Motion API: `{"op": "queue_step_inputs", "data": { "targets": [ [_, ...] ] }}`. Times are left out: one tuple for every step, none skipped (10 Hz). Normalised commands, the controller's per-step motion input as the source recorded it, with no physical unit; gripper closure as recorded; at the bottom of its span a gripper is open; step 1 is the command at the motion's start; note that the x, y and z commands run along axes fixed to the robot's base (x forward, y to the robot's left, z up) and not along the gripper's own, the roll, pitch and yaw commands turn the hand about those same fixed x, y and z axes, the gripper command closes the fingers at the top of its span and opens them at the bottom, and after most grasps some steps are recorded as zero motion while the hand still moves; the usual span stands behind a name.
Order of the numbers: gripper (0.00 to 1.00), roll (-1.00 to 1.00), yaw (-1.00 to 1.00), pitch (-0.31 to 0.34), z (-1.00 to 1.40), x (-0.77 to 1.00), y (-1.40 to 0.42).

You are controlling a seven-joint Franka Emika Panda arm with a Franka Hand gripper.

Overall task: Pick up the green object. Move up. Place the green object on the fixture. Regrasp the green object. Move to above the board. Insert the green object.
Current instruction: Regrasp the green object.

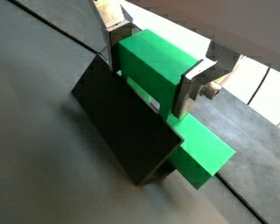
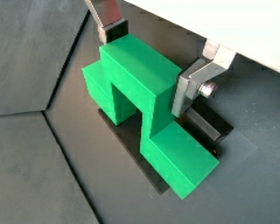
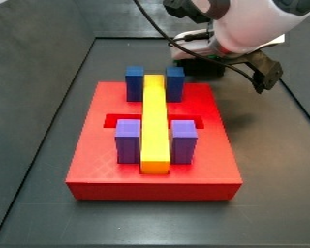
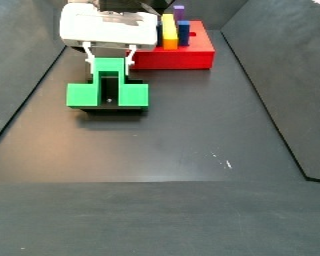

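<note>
Two silver fingers [image 2: 199, 80] of the gripper [image 2: 154, 52] stand on either side of the green object [image 2: 136, 83], their plates against its raised middle part, so the jaws look closed on that block, opened only as wide as the block itself. In both wrist views the green object rests on the fixture [image 1: 122, 122], whose dark upright plate lies flat against one green face while the base plate shows beneath. In a side view the gripper [image 4: 108, 55] hangs low over the dark floor, with the green object [image 4: 108, 92] below it, its two feet spread to the sides and the fixture's dark bracket [image 4: 112, 98] showing in the notch. The board [image 4: 176, 52] lies well apart behind it, carrying a yellow bar [image 3: 154, 124], two blue blocks [image 3: 136, 82] and two purple blocks [image 3: 184, 140].
</note>
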Motion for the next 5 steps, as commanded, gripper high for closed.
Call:
{"op": "queue_step_inputs", "data": {
  "targets": [
    [1.0, 0.0, 0.0, 0.0, 0.0, 0.0, 0.0],
    [1.0, 0.0, 0.0, 0.0, 0.0, 0.0, 0.0],
    [1.0, 0.0, 0.0, 0.0, 0.0, 0.0, 0.0],
    [1.0, 0.0, 0.0, 0.0, 0.0, 0.0, 0.0],
    [1.0, 0.0, 0.0, 0.0, 0.0, 0.0, 0.0]
  ]
}}
